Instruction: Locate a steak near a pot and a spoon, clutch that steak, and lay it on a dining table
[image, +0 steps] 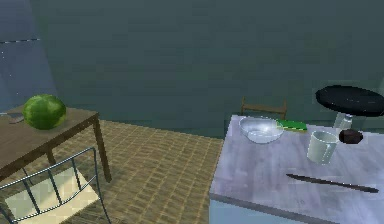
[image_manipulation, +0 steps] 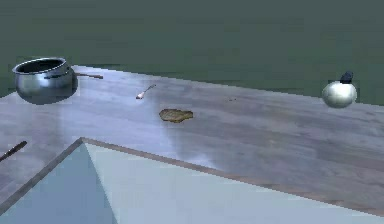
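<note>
One flat brown patch, probably the steak (image_manipulation: 176, 115), lies on the table (image_manipulation: 270, 135) right of the spoon (image_manipulation: 146, 92) and pot (image_manipulation: 43, 79), so a low reach could scrape the top or skid it away, and the end effector's state I cannot tell.

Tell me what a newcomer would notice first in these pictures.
In the arm side view, a shiny steel pot stands at the counter's left end, with a small spoon and a flat brown steak to its right. In the forward view, a big green melon sits on a wooden table at the left.
</note>
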